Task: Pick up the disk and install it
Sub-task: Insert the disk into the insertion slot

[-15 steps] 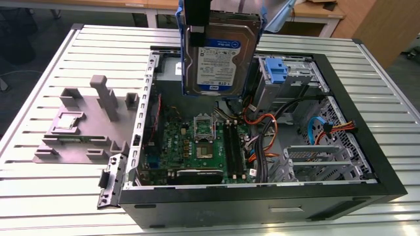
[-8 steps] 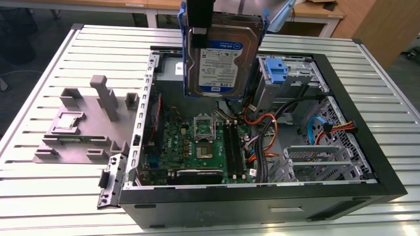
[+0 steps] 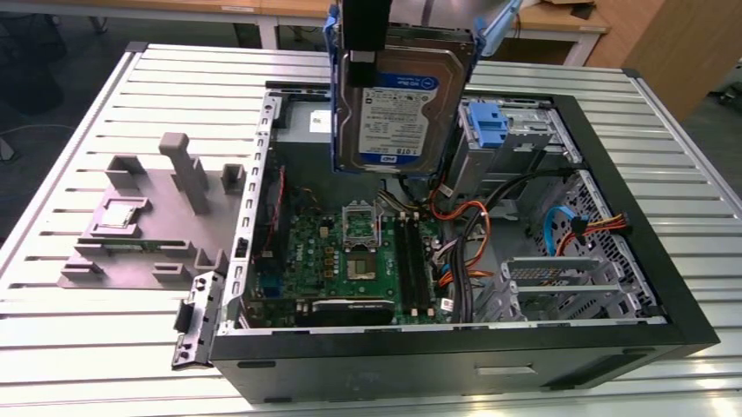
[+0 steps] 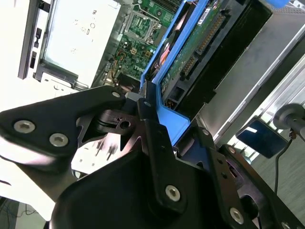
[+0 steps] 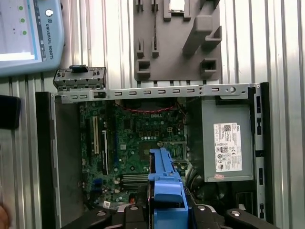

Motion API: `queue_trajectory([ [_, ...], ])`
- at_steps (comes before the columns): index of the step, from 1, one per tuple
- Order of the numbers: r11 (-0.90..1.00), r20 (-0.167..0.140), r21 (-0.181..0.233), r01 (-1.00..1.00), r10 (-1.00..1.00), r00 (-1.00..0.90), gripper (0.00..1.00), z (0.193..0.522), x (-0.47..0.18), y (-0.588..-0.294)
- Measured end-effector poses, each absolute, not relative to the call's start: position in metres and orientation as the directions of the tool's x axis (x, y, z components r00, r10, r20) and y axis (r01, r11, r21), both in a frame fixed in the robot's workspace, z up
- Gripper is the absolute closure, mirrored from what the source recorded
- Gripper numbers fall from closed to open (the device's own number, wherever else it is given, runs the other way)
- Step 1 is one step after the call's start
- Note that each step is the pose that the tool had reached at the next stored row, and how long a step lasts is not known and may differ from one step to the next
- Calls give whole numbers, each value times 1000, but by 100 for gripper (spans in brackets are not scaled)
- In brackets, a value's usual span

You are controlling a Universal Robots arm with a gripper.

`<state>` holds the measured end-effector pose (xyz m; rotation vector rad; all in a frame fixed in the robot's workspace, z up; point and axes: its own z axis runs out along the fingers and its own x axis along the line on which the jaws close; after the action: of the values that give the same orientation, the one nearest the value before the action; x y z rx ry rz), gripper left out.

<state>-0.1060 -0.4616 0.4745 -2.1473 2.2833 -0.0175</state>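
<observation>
One disk (image 3: 400,104), one open computer case (image 3: 464,358), one motherboard (image 3: 330,261), one grey fixture tray (image 3: 174,228)

- The tabletop (image 3: 93,347) is pale metal, ribbed in long parallel slats and evenly lit.
- Beyond the tabletop's far edge stand light wooden desks (image 3: 197,7) on white legs (image 3: 269,35).
- Past the tabletop's far corner, on the exterior view's right, rises a brown wooden panel (image 3: 672,43).
- Grey floor (image 3: 87,30) lies beside the tabletop on the exterior view's left, with a dark shape (image 3: 23,69) too dim to name.
</observation>
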Motion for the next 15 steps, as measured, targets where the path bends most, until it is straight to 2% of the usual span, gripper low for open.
queue_trajectory([
  [15,61,2,-13,-998,-998,-61,63,474,-99,-465],
])
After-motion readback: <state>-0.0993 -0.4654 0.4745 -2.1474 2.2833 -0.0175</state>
